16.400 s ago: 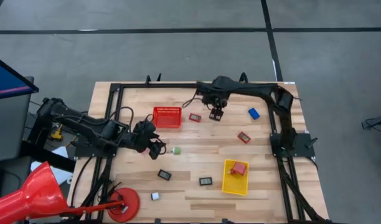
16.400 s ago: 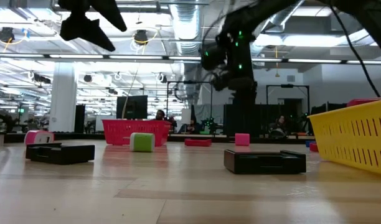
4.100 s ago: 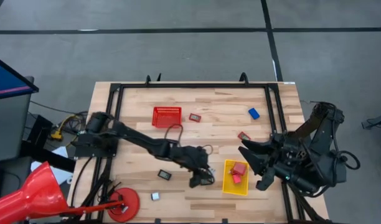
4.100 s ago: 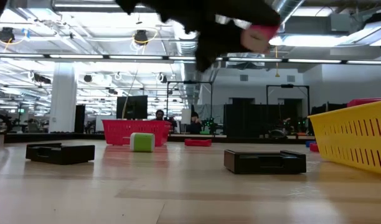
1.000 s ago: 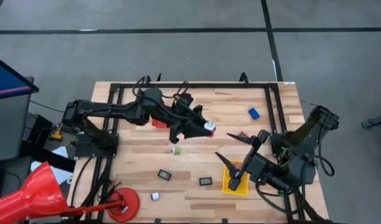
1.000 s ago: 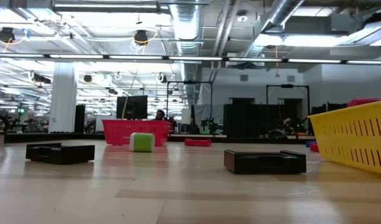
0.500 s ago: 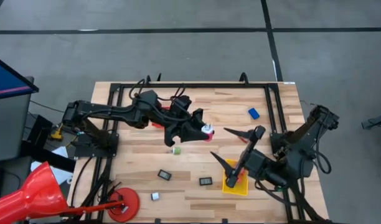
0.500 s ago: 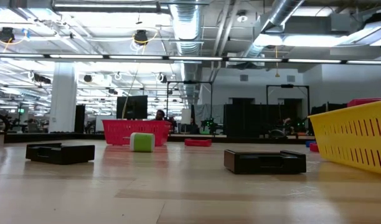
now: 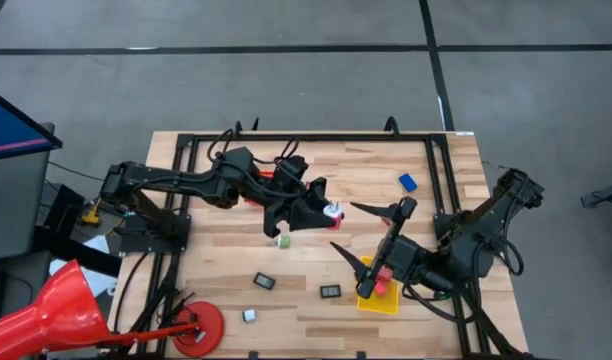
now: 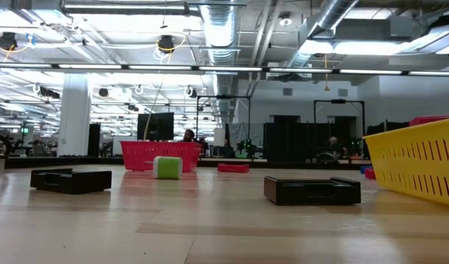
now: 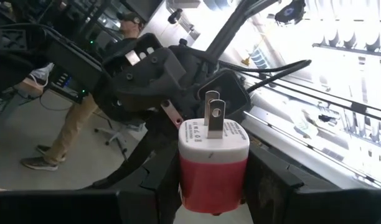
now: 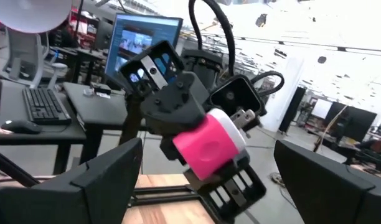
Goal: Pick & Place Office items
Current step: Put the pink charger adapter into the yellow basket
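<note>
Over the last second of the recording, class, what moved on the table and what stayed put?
The right gripper, open wide, edged slightly toward the left gripper. The left gripper edged slightly toward the table's near side, holding the pink charger plug raised above the table. The green block, red basket, blue block and flat dark pieces kept their places.

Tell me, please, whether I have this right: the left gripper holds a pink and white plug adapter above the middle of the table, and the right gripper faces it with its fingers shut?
Not quite. The left gripper does hold the pink and white plug adapter above the table's middle, but the right gripper faces it with its fingers spread wide open, not shut. The high view shows both fingers splayed apart.
</note>
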`<state>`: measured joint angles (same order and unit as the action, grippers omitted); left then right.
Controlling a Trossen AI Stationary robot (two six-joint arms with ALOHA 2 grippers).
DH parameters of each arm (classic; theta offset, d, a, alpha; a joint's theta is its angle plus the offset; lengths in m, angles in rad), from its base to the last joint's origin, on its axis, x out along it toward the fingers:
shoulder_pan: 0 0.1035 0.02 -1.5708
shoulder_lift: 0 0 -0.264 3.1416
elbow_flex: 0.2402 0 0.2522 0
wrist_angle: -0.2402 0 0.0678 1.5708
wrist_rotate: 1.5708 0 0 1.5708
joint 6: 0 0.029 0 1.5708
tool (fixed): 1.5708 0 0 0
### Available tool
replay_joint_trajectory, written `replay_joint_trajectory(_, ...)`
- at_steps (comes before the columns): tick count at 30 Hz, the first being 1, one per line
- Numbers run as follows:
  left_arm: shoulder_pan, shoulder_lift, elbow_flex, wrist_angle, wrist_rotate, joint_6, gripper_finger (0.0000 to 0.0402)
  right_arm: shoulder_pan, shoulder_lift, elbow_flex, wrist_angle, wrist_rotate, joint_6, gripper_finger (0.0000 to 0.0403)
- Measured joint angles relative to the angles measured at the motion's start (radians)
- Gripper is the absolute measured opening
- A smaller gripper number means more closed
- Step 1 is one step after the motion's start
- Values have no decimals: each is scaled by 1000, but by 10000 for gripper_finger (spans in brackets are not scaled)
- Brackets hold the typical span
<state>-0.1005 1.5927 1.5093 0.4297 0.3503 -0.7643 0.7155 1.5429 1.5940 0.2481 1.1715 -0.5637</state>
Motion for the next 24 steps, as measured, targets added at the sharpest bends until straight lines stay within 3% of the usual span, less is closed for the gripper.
replay_joint_trajectory(24,0,3,0,-2,-2,-4,139,-51,0,0,-8,-68,41,351)
